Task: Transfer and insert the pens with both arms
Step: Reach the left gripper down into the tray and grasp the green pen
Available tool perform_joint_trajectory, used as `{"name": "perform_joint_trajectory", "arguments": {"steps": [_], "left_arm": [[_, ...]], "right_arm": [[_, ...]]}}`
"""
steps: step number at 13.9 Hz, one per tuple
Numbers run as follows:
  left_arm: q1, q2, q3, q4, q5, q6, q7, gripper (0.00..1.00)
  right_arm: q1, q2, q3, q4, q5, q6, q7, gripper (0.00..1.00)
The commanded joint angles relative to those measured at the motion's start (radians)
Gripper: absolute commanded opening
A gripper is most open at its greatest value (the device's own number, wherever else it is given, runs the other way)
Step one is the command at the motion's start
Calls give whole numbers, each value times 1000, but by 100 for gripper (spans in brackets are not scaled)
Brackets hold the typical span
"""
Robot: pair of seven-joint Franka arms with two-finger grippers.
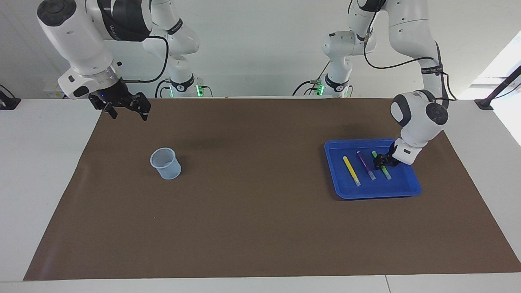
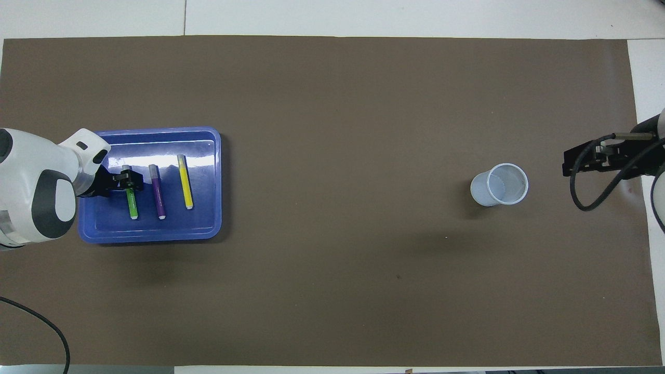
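Brown paper sheet (image 1: 260, 228) spread over a white table (image 1: 44, 183), pale wall at the robots' end, green-lit bases of the two white arms at the table edge.

Shallow blue plastic tray (image 1: 401, 190) at the left arm's end of the table, holding three thin marker pens lying side by side, apart from one another: yellow pen (image 1: 351, 171), purple pen (image 1: 366, 165), green pen (image 1: 381, 167). Left gripper (image 1: 381, 161) low in the tray, straddling the green pen toward its cap end; fingers part-way closed, firm hold not confirmed from either view.

Right gripper (image 1: 126, 106) waiting in the air near the brown sheet's short edge at the right arm's end, fingers spread, nothing held. Pale translucent plastic cup (image 1: 165, 163) upright on the brown sheet toward that end, well apart from the tray.

Step in hand, by judgement: grasp of the green pen. Recommended: closure squarely across the barrel, fingertips kept off the tray floor and clear of the purple pen; straight lift before any travel; grip left toward the cap end so the other end stays free for a handover. Risk noted: pen rolling or pivoting under an off-centre pinch.
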Motion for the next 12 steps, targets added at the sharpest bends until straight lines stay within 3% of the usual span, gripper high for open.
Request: {"name": "perform_joint_trajectory", "arguments": {"steps": [1,4,7,8,12], "left_arm": [[-10,13,3,15,-14,2,14,74],[-12,13,3,17,-14,-7,13,47],[-12,13,3,17,-15,-15,9,7],[-12,13,3,17,-15,-15,8,0],[-12,15,3,21,-14,-14,8,0]], "right_arm": [[-12,-14,9,-10,3,-10,-18,100],[-12,-14,8,-10,3,-10,-20,100],[-12,-14,8,-10,3,-10,-20,100],[-12,-14,8,-10,3,-10,-20,100],[-12,-14,8,-10,3,-10,-20,100]]}}
